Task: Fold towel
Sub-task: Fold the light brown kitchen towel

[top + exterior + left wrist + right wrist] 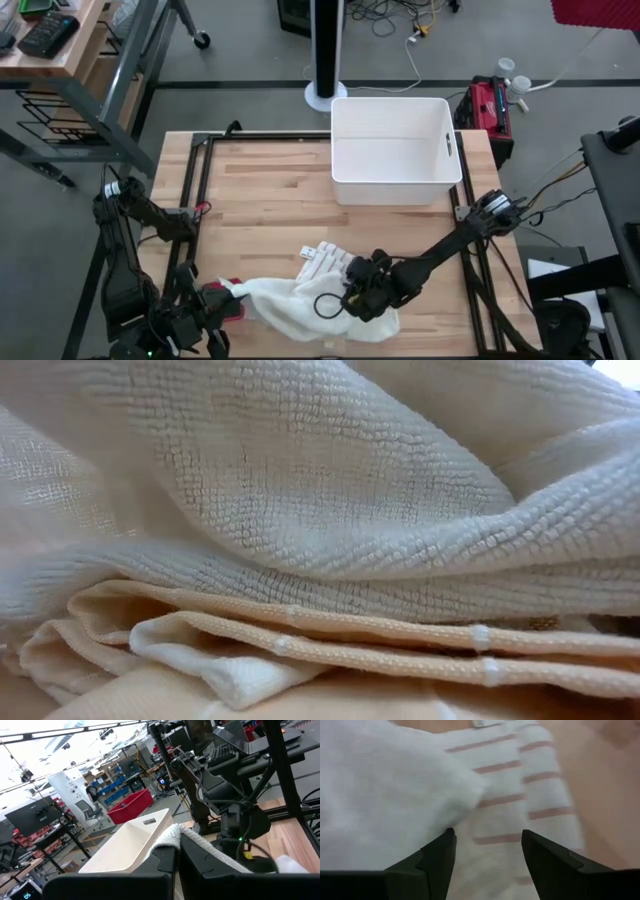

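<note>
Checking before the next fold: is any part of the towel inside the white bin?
No. In the high view the towel lies bunched at the table's near edge, well apart from the white bin, whose inside shows bare.

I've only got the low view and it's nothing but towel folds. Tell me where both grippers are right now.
Observer: The left gripper is at the near left edge of the table, shut on a corner of the towel.
Operator: Now the right one.
Observer: The right gripper is low over the bunched towel, with its fingers open and nothing gripped between them.
Operator: Tell me what's on the far side.
Observer: A white bin sits at the far edge, well apart from the towel.
</note>
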Controlling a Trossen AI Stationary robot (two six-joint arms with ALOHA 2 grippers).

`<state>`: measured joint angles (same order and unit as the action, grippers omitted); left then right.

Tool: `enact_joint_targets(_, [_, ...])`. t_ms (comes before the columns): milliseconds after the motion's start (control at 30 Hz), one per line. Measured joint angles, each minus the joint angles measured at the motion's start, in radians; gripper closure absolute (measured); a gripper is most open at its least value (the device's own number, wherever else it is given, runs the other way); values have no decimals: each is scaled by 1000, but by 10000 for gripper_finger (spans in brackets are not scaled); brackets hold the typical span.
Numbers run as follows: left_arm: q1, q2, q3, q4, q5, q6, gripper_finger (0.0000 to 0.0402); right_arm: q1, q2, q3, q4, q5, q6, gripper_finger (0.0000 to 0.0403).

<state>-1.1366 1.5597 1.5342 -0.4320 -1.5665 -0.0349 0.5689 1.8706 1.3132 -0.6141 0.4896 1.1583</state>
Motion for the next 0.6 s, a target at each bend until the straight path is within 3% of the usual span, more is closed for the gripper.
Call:
enact_joint_targets(300, [0,0,0,1,-2,0,402,44,-42,6,-77,24,2,197])
enact_joint_targets(400, [0,0,0,0,-2,0,402,58,-56,26,-34,59,-35,196])
enact_joint_targets(600, [0,0,-1,-2,-2,0,402,64,-29,26,102,23,-113,199])
